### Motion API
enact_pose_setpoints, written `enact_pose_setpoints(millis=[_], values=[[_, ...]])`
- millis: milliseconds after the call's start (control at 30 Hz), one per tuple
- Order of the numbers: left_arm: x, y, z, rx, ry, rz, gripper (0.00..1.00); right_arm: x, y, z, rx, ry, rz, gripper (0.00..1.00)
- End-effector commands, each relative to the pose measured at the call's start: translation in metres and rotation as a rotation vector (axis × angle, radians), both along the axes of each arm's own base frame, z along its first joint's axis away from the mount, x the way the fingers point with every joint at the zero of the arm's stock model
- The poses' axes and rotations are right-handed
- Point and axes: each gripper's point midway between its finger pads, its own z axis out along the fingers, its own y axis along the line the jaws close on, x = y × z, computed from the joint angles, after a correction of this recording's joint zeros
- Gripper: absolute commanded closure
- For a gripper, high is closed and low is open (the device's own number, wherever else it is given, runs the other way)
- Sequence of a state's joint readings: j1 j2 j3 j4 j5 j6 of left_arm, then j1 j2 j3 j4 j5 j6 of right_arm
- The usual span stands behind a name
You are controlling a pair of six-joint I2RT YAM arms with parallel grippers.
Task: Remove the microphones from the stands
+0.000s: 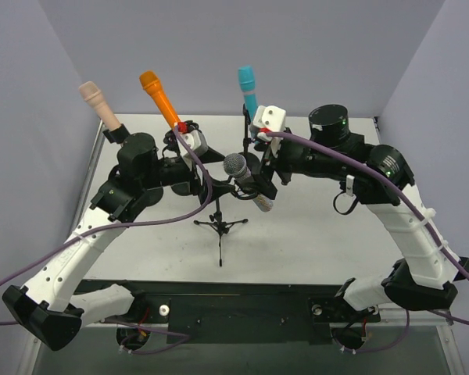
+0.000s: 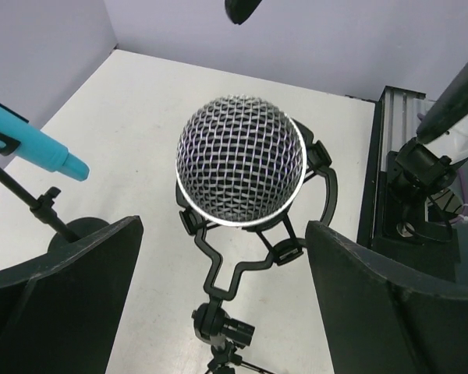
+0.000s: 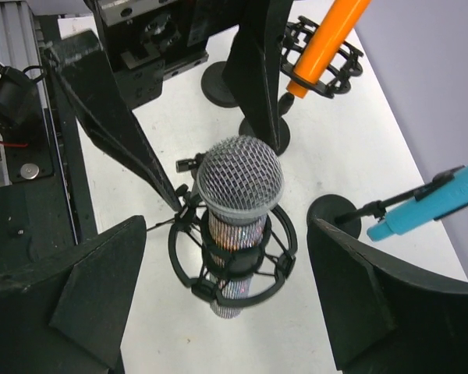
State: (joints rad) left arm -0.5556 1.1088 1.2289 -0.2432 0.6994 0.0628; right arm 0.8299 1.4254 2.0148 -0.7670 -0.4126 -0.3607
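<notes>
The microphone point(image 3: 239, 183) sits tilted in the ring clip point(image 3: 232, 257) of its stand point(image 1: 220, 225), in the middle of the table point(image 1: 313, 234). The left jaws and right jaws stand open either side of it, touching nothing. I judge it rigid, weighty and rough, so I'd grip the barrel, not the dentable mesh.

No legible txt, labels or nos. on anything here.
</notes>
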Motion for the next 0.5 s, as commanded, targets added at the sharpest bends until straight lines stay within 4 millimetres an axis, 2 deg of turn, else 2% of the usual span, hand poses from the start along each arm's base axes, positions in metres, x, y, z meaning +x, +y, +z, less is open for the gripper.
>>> enact_pose_setpoints(millis=[0, 100, 200, 367, 467], values=[[-0.001, -0.011, 0.040, -0.079, -0.071, -0.041, 0.03, -0.004, -0.026, -0.005, -0.003, 0.009, -0.016, 0.21], [0.001, -0.015, 0.051, -0.104, -0.084, -0.050, 0.03, 0.000, -0.034, -0.014, -0.018, 0.013, -0.017, 0.21], [-0.001, -0.020, 0.060, -0.117, -0.101, -0.078, 0.03, 0.004, -0.031, -0.021, -0.030, 0.031, -0.013, 0.22], [-0.002, -0.026, 0.064, -0.124, -0.111, -0.101, 0.03, 0.005, -0.022, -0.033, -0.030, 0.064, 0.018, 0.22], [-0.006, -0.029, 0.066, -0.136, -0.090, -0.121, 0.06, 0.006, -0.014, -0.038, -0.031, 0.085, 0.036, 0.22]])
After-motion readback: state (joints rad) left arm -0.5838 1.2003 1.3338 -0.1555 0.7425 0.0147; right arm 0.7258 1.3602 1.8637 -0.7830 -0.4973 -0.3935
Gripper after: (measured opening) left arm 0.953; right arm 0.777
